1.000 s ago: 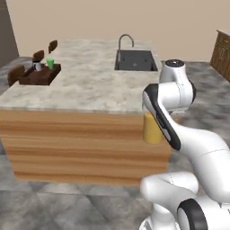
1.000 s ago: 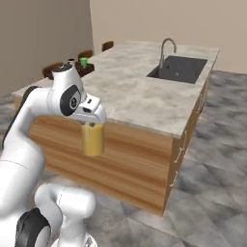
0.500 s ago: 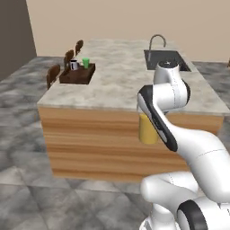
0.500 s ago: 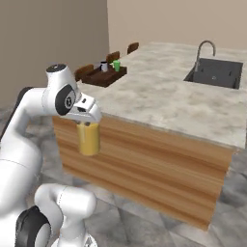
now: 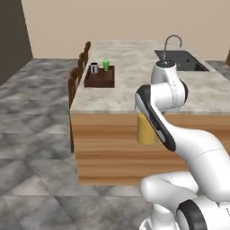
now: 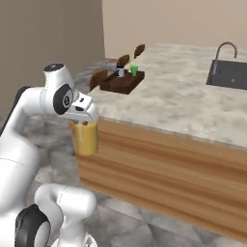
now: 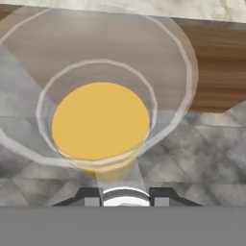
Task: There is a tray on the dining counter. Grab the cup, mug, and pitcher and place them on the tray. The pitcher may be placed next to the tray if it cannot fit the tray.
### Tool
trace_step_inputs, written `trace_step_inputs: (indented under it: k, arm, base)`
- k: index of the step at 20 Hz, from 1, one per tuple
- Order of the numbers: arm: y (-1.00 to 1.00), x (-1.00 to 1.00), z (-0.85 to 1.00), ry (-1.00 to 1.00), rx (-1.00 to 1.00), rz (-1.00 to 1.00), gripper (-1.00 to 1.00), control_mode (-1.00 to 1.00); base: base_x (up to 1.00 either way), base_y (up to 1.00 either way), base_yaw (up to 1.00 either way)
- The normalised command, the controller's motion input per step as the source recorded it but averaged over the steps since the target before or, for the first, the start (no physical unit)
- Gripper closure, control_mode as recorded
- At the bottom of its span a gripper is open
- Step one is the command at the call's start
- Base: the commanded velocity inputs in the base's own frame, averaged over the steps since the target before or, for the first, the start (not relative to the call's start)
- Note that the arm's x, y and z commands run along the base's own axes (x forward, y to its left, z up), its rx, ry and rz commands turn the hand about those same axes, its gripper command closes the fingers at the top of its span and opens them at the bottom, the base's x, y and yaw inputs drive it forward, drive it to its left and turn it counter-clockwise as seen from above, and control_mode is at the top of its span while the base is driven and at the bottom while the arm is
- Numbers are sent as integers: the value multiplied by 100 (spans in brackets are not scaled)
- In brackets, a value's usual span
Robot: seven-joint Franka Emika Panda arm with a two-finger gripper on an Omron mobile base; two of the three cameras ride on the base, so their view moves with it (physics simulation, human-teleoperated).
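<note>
both base views look forward over the dining counter [image 5: 134,96] from opposite sides — hand view peers straight down, close.

Upright pitcher [image 6: 86,138] hangs off-counter; cup [image 5: 106,65] and mug [image 5: 94,68] occupy tray [image 5: 100,80].

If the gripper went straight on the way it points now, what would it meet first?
The gripper points down, shut on the pitcher. Straight on, the pitcher's base would likely meet the grey tiled floor beside the dining counter; depth is unclear.
</note>
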Motion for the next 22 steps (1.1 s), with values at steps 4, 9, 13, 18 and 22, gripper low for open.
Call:
trace_step_inputs:
  k: [4, 9, 13, 18, 22]
  arm:
    - [0, 0, 0, 0, 0, 0, 100, 100]
    - [0, 0, 0, 0, 0, 0, 100, 100]
    - [0, 0, 0, 0, 0, 0, 100, 100]
    - [0, 0, 0, 0, 0, 0, 100, 100]
    - [0, 0, 0, 0, 0, 0, 100, 100]
  base:
    - [53, 100, -44]
    - [51, 100, -50]
    - [42, 100, -52]
    - [25, 100, -50]
    - [26, 100, -51]
